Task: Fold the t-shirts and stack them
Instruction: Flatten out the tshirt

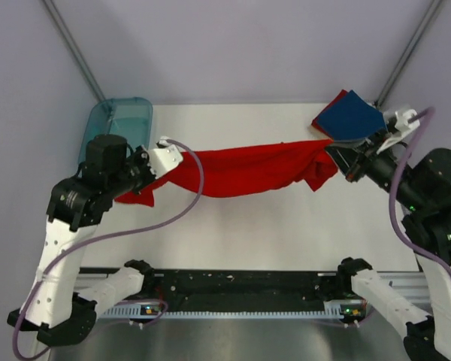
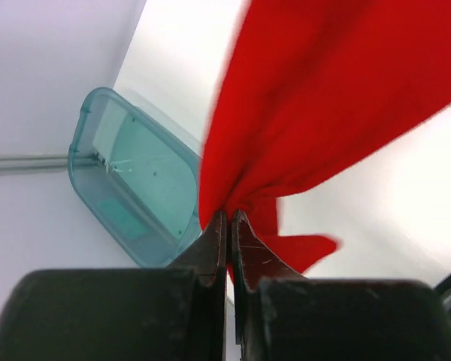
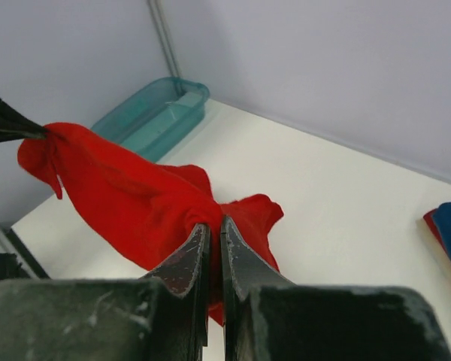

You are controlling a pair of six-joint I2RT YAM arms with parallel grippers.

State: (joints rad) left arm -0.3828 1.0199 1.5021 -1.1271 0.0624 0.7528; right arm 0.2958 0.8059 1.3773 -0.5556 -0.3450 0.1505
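Spreading step: red t-shirt [image 1: 248, 169] stretched over worktop [image 1: 286, 226], left claw [image 2: 229, 216] and right claw [image 3: 214, 223] clamped on ends. Judged next: lay flat, fold.

White table [image 1: 286, 226], as I view it from above. A teal tray [image 1: 120, 124] lies at its far left corner. At far right I see a folded navy t-shirt [image 1: 351, 116] stacked on a red t-shirt [image 1: 340, 95].

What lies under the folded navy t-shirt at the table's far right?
Along the left edge of the navy t-shirt a strip of red cloth shows beneath it. The rest is covered, so whether it is one tee or several cannot be told.
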